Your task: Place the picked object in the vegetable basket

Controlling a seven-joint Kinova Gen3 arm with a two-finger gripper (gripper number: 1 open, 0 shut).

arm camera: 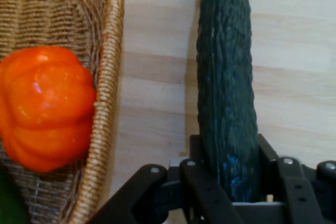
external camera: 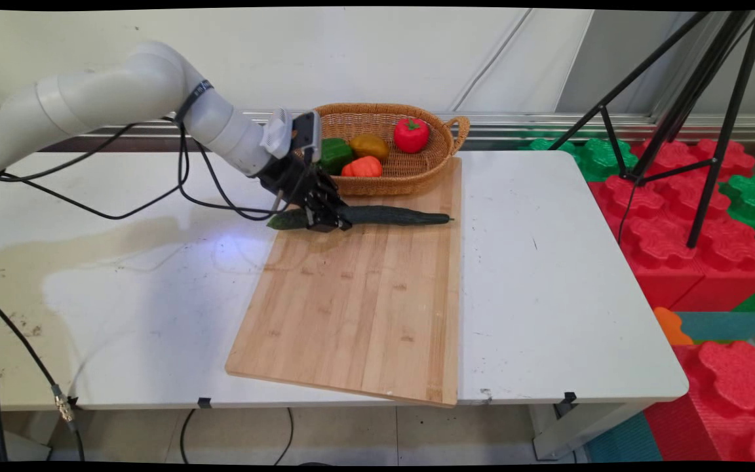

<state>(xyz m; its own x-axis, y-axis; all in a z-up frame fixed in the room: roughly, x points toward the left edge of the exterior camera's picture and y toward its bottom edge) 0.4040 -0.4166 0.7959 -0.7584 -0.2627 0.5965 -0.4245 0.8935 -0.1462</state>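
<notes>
Gripper (external camera: 326,221) closed on cucumber (external camera: 390,215) lying flat on cutting board (external camera: 358,308) (not lifted); wicker basket (external camera: 410,180) just beside it, holding orange bell pepper (arm camera: 44,106).

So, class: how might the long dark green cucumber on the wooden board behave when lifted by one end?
The long dark green cucumber looks stiff, so probably won't droop. Gripped near one end by the black gripper, it may tilt. Being round, it could roll on the wooden board.
</notes>
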